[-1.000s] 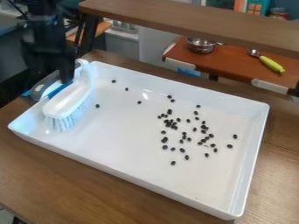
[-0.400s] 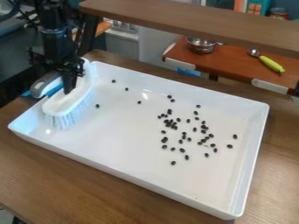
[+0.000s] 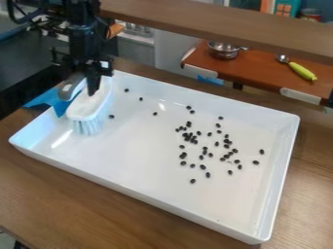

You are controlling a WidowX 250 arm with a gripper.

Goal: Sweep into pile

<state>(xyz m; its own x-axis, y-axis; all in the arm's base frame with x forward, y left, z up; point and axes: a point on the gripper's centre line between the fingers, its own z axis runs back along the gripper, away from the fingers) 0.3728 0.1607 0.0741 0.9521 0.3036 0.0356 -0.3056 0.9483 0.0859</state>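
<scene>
The black gripper [image 3: 93, 91] hangs over the tray's upper left corner, its tip at the top of the white brush [image 3: 89, 104]. It holds the brush. The brush stands bristles down inside the white tray [image 3: 146, 187], near the left wall, with its grey handle toward the upper left. Small dark beans [image 3: 189, 137] lie scattered, most of them in the right half of the tray. A few stray ones are spread along the upper left, and a single bean [image 3: 112, 116] lies just right of the bristles.
Blue tape [image 3: 44, 100] is by the tray's left corner. A wooden shelf [image 3: 228, 22] crosses above the back. Behind the tray, a red-brown board [image 3: 260, 68] carries a metal pot [image 3: 224, 50] and a green-handled scoop [image 3: 302, 71]. Raised walls surround the tray.
The gripper came down onto the brush, then both shifted right and slightly toward the back. The bean beside the bristles moved slightly right. More blue tape shows.
</scene>
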